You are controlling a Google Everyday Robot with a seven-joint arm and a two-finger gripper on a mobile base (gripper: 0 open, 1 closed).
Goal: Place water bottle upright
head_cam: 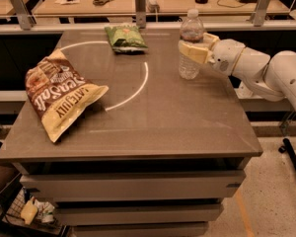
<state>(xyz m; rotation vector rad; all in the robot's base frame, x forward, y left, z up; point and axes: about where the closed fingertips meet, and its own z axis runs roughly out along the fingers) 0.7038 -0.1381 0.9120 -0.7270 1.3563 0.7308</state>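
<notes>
The water bottle (190, 46), clear ribbed plastic with a white cap and a label band near the neck, stands upright on the grey table (153, 117) at its back right. My gripper (193, 51) reaches in from the right on a white arm (256, 68). Its tan fingers (193, 52) wrap the bottle's middle. The bottle's base appears to rest on the tabletop.
A large brown and yellow chip bag (59, 97) lies at the table's left. A small green bag (125, 37) lies at the back centre. A white arc is marked on the tabletop. A wooden bench with scissors (106, 0) and posts stands behind.
</notes>
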